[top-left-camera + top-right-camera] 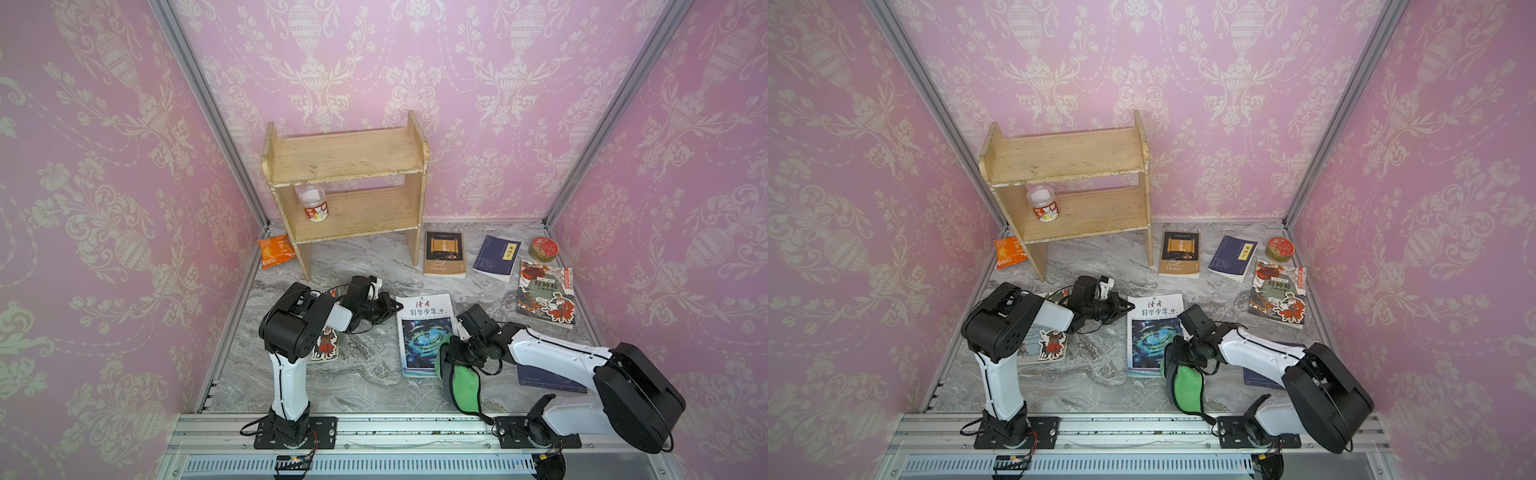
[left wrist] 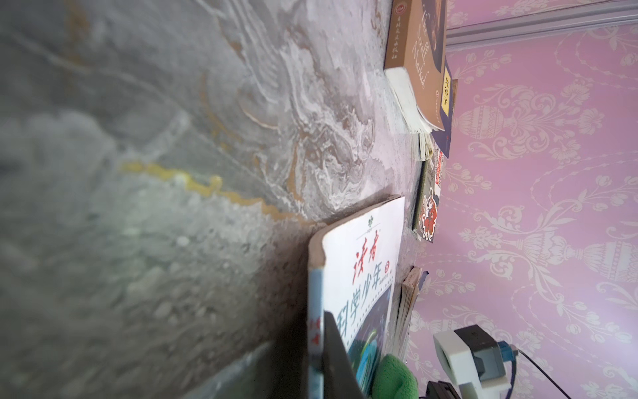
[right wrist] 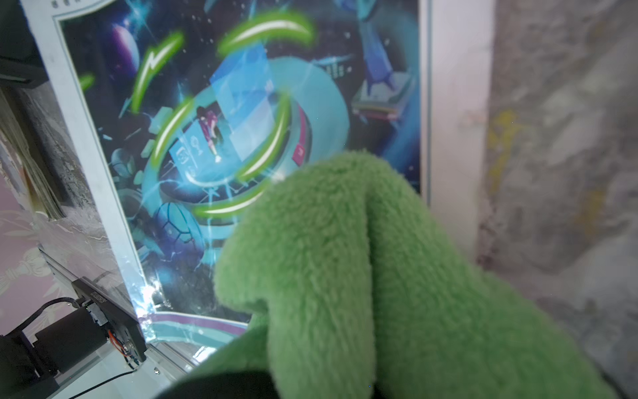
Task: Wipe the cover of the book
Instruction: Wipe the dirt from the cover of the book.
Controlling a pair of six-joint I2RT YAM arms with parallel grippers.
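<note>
**Wiping stroke in hand, tool on the cover.** The right gripper (image 1: 452,352) is closed on a bunched green cloth (image 1: 462,384). Its jaws are hidden by the fabric, but the cloth hangs from them in both top views and fills the foreground of the right wrist view (image 3: 345,262).

The book (image 1: 424,332) lies flat on the table (image 1: 365,374), directly under and ahead of the tool. The leading fold of the cloth rests on the lower part of the illustrated cover, and the rest trails off the book's edge behind the gripper. The picture panel and the white title band extend ahead of the cloth, uncovered.

Across the book from the tool, the left gripper (image 1: 397,307) is closed, probably on the book's edge. Its tip sits at the spine edge by the far corner (image 2: 331,355), apparently pinning the book, though contact cannot be confirmed.

Judged stage: wiping has begun but looks far from complete, since most of the cover lies ahead of the cloth.

The next move calls for light downward pressure and a stroke across the cover towards the title band, without lifting the cover or shifting the book under the bracing tip.
</note>
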